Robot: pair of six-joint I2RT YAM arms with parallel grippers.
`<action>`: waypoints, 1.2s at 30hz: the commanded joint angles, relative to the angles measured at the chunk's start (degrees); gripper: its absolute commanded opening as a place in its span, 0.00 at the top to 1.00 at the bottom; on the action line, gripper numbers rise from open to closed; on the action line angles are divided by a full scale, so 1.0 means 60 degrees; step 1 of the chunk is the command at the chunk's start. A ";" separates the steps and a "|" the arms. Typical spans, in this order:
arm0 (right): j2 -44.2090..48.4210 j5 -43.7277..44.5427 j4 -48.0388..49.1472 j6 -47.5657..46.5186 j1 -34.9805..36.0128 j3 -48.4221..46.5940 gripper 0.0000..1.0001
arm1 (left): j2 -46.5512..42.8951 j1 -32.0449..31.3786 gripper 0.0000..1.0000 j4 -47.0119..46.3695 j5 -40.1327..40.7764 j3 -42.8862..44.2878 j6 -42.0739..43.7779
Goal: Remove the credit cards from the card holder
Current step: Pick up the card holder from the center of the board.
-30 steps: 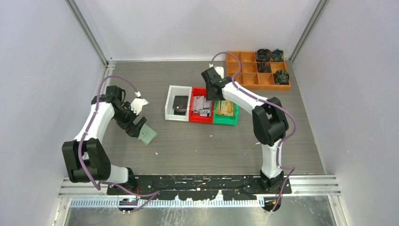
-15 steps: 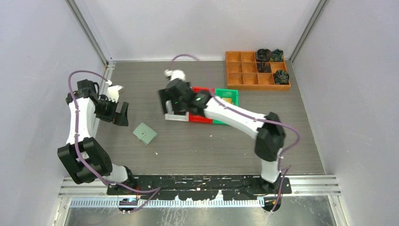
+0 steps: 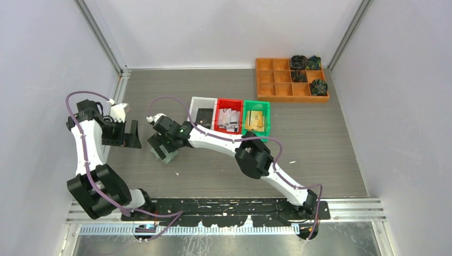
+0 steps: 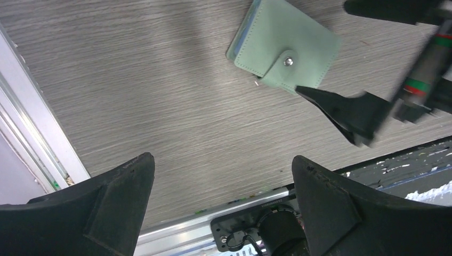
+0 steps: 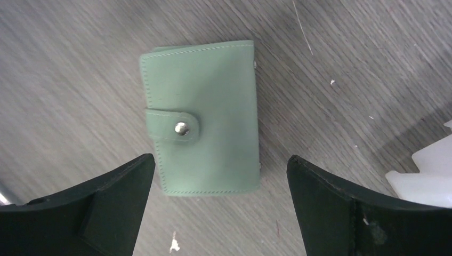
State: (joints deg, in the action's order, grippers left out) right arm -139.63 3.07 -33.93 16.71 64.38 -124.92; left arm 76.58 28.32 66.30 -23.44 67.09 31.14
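Note:
The card holder (image 5: 202, 117) is a mint-green wallet lying flat on the table with its snap strap fastened. My right gripper (image 5: 219, 160) hangs open just above it, one finger on either side of its near end, touching nothing. From above, the right gripper (image 3: 161, 144) covers most of the card holder (image 3: 170, 157). My left gripper (image 3: 132, 137) stands open and empty to the left of it. In the left wrist view the card holder (image 4: 285, 45) lies well beyond the left gripper (image 4: 221, 160). Credit cards lie in the bins: black (image 3: 204, 117), pale (image 3: 229, 118), gold (image 3: 256, 121).
Behind the holder stand a white bin (image 3: 195, 101), a red bin (image 3: 229, 102) and a green bin (image 3: 257, 103) in a row. An orange compartment tray (image 3: 282, 80) with dark objects sits at the back right. The metal rail (image 4: 176, 229) runs along the near edge.
My right arm swung from the bins leftward to above the card holder, and its gripper opened. My left gripper rose away from the holder and drew back to the left.

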 commanded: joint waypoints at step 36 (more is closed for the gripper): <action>-0.1049 0.0692 0.0123 -0.1192 0.0351 -0.0654 0.01 | -0.0640 0.0141 0.00 0.1407 -0.1308 0.0738 0.0361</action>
State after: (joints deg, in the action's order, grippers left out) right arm -145.62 2.24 -32.80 11.25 65.21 -128.81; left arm 73.80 28.64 73.63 -29.65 69.01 33.23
